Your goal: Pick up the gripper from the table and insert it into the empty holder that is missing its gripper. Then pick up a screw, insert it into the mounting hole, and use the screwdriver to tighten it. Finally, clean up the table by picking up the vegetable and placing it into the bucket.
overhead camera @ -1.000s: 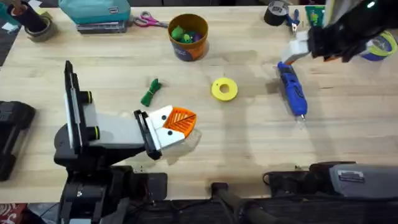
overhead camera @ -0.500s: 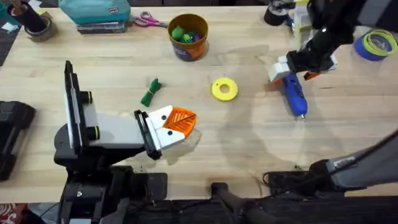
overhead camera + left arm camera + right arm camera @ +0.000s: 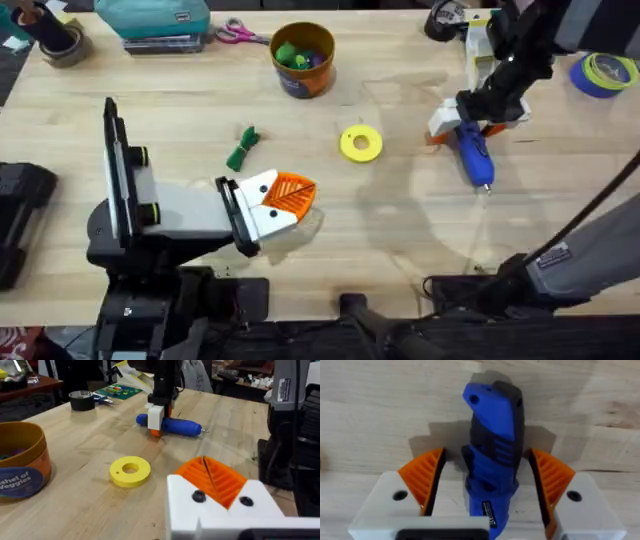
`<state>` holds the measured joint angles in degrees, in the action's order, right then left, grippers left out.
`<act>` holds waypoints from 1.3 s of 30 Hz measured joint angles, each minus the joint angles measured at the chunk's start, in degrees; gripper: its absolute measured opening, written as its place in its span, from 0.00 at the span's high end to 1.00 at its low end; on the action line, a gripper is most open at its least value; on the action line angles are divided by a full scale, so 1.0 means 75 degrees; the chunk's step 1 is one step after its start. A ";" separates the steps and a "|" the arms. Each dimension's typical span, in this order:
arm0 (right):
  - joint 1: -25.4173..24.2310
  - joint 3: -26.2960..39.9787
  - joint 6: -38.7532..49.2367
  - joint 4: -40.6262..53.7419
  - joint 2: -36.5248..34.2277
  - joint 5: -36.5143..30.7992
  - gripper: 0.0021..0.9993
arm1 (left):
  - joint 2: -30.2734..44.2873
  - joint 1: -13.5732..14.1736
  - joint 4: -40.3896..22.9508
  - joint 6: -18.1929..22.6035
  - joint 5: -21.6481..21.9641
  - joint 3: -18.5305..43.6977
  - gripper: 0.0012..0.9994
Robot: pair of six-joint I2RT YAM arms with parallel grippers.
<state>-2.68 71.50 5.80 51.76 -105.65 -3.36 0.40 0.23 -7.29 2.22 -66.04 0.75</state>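
Just dropped over the screwdriver (image 3: 492,460) near the tabletop's right edge, right gripper (image 3: 490,485) fingers apart straddling it, grab looks imminent

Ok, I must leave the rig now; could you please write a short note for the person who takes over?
Left pincer: shut, held well above the table, both orange fingers mounted.
Right pincer: open, straddling the screwdriver, which lies on the table, not yet gripped.
Vegetable: on the table, apart from the bucket.
Done: the finger looks fitted.
Left: grip the screwdriver, tighten the screw, put the vegetable into the bucket.
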 joint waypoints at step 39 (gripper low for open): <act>0.0022 0.0462 0.0010 -0.0367 0.0021 0.0000 0.98 | 0.0000 0.0000 0.0000 0.0000 0.0000 0.0000 0.99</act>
<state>-2.51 74.97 5.87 49.01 -105.49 -3.36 0.40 0.23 -7.29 2.22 -66.04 0.75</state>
